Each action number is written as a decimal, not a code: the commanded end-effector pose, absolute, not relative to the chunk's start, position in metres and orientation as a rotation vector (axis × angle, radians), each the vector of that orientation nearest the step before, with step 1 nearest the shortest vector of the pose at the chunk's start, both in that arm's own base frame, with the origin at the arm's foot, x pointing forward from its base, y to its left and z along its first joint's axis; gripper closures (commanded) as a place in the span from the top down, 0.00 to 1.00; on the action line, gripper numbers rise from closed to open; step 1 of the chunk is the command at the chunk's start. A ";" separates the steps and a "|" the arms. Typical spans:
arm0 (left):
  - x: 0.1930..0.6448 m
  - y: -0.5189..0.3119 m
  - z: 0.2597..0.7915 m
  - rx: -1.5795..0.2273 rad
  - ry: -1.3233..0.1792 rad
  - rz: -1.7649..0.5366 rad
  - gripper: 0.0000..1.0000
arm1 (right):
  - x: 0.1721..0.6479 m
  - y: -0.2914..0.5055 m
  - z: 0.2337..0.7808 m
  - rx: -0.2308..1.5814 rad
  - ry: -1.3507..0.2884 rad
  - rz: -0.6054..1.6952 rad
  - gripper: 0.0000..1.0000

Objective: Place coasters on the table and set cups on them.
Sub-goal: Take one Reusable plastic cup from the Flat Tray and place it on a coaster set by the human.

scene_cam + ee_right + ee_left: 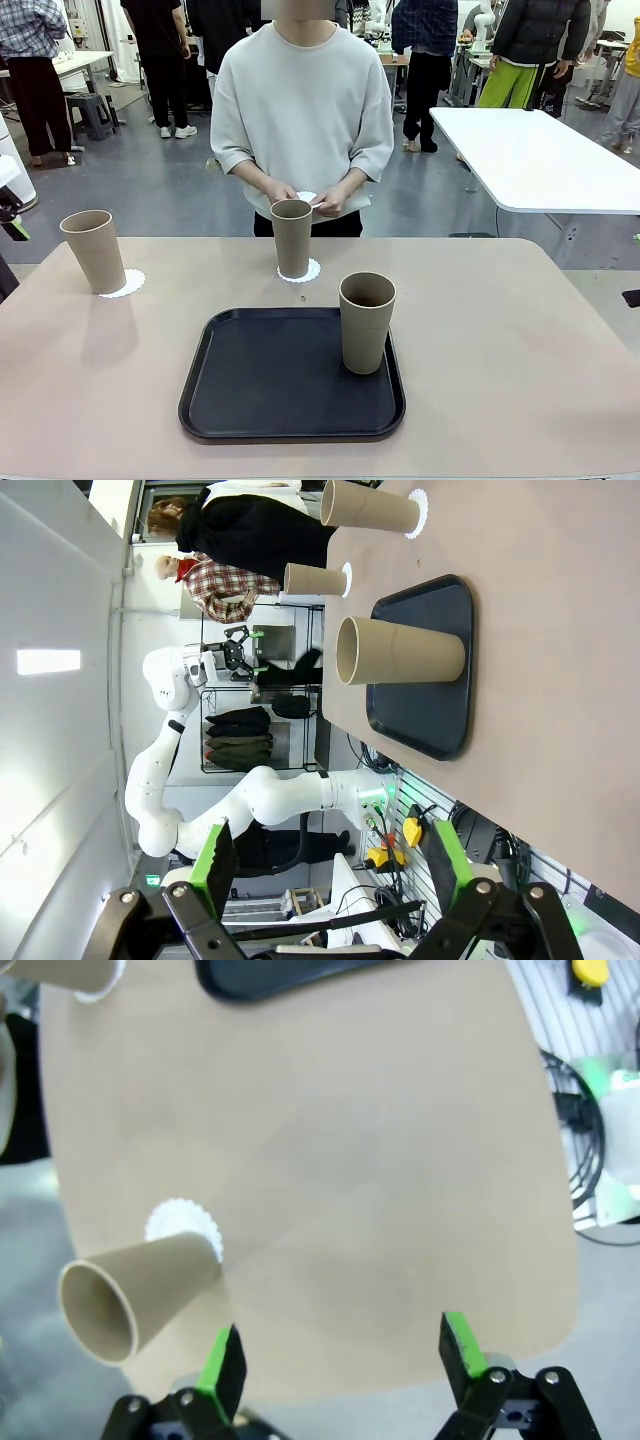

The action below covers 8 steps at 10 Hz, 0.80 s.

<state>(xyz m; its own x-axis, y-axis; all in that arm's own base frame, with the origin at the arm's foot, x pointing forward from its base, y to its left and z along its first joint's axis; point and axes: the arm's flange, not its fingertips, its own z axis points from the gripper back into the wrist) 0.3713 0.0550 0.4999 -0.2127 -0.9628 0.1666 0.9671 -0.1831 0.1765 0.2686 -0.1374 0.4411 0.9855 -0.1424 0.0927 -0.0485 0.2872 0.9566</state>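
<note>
Three tan cups stand upright on the beige table [500, 350]. The left cup [93, 250] rests on a white coaster [128, 284]. The middle cup [292, 237] stands on another coaster [302, 271] in front of the person. The third cup [367, 322] is on the black tray [270, 380]. A further white coaster [306, 198] is held in the person's hands. My left gripper [340, 1355] is open and hangs off the table's end beside the left cup [140, 1295] and its coaster [185, 1228]. My right gripper [330, 855] is open, well back from the tray cup [400, 652].
A white table [540, 160] stands behind at the right, with other people farther back. The tray [430, 670] lies at the middle of the near edge. Bare tabletop lies to the right of the tray and between tray and left cup.
</note>
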 end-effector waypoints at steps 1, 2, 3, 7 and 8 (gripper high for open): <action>0.371 0.054 0.499 0.004 -0.270 -1.746 1.00 | 0.269 -0.138 0.441 1.288 -0.175 -0.065 1.00; 0.371 0.054 0.499 0.004 -0.270 -1.746 1.00 | 0.269 -0.138 0.441 1.288 -0.175 -0.065 1.00; 0.371 0.054 0.499 0.004 -0.270 -1.746 1.00 | 0.269 -0.138 0.441 1.288 -0.175 -0.065 1.00; 0.374 0.044 0.513 -0.027 -0.210 -1.534 1.00 | 0.269 -0.138 0.441 1.288 -0.175 -0.065 1.00; 0.360 0.032 0.509 -0.203 -0.136 -1.343 1.00 | 0.269 -0.138 0.441 1.288 -0.175 -0.065 1.00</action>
<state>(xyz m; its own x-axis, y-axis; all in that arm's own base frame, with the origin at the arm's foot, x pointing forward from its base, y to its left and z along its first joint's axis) 0.3668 0.0482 0.5018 0.0023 -0.9825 0.1865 0.9962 0.0186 0.0856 0.2687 -0.1374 0.4411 0.9855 -0.1423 0.0927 -0.0485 0.2872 0.9566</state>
